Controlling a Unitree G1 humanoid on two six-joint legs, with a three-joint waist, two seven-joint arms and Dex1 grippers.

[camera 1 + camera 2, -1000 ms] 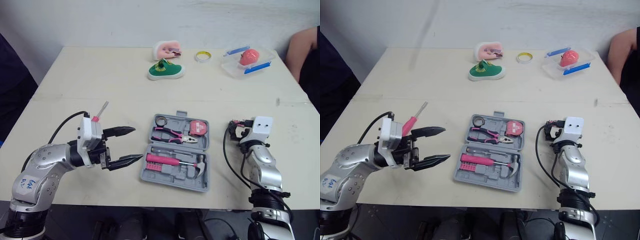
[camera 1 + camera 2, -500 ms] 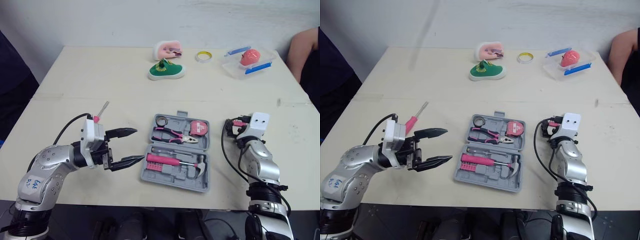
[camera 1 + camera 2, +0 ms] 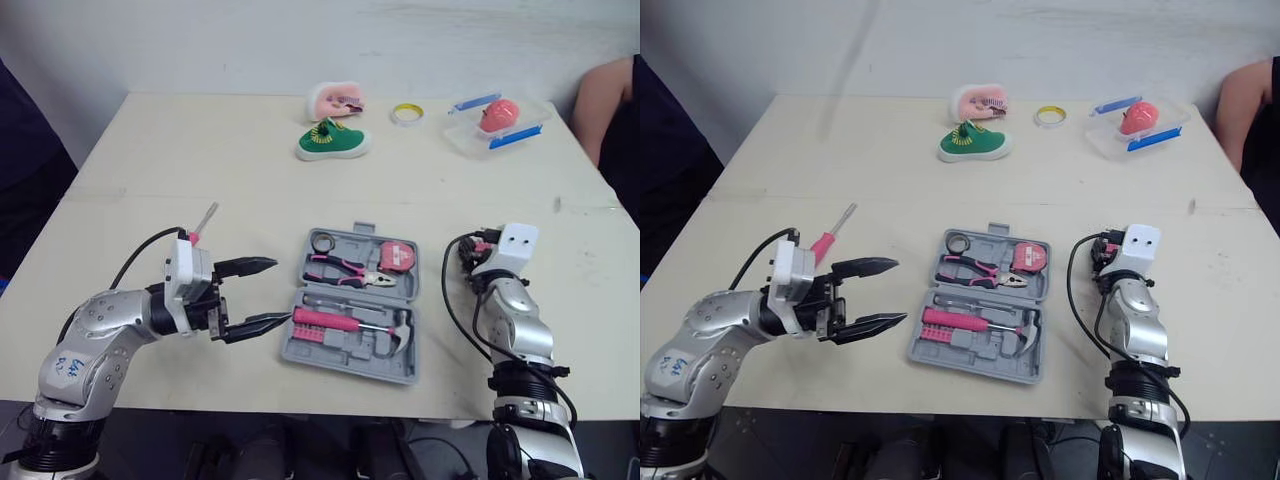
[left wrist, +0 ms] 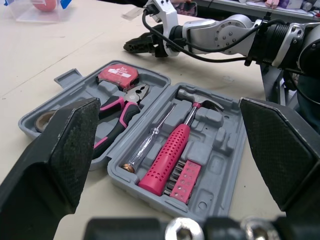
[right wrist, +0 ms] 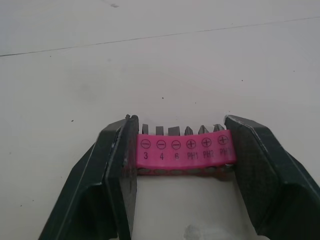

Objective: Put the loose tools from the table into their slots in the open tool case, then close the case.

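The open grey tool case (image 3: 340,352) lies mid-table with pliers (image 3: 345,270), a tape measure (image 3: 398,256), a pink-handled hammer (image 3: 345,322) and a bit strip (image 4: 185,181) in its slots. A loose pink screwdriver (image 3: 830,238) rests on the table to the case's left, behind my left arm. My left gripper (image 3: 262,296) is open just left of the case, fingers pointing at it, holding nothing. My right gripper (image 5: 180,125), seen to the right of the case (image 3: 472,252), is closing on a pink bit holder (image 5: 185,152) above bare table.
At the table's far side sit a green shoe-shaped item (image 3: 332,140), a pink item (image 3: 336,98), a yellow tape roll (image 3: 404,112) and a clear container (image 3: 497,120) with a pink thing inside. A person's arm (image 3: 610,100) is at the far right edge.
My left arm has edged slightly right toward the case, gripper still open. The right wrist has shifted a little, its gripper now closing on the bit holder.
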